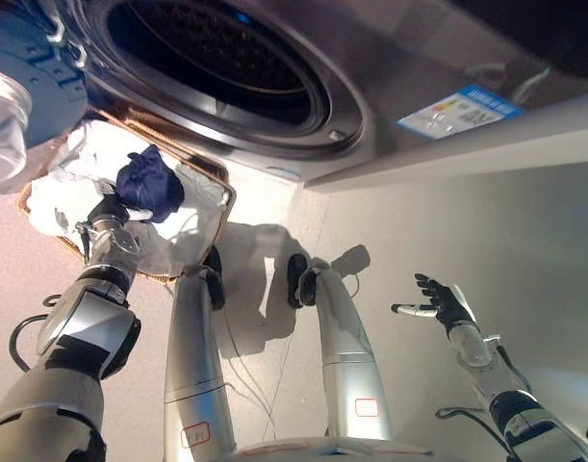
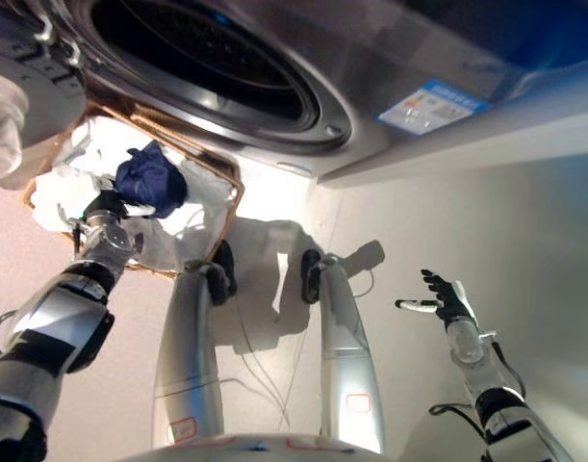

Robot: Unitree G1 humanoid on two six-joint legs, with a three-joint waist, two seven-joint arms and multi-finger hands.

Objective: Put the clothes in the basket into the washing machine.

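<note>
A wicker basket (image 1: 223, 206) with a white liner stands on the floor under the washing machine's open drum (image 1: 217, 58). My left hand (image 1: 109, 210) is in the basket, shut on a dark blue garment (image 1: 150, 185) that bunches just above it; the same garment shows in the right eye view (image 2: 151, 180). White cloth (image 1: 63, 197) fills the rest of the basket. My right hand (image 1: 441, 301) hangs open and empty over the floor at the right, far from the basket.
The washer's round door (image 1: 24, 87) is swung open at the upper left, above the basket. The machine's grey front (image 1: 419, 67) with a label (image 1: 459, 109) runs along the top. Pale floor (image 1: 524, 241) lies to the right.
</note>
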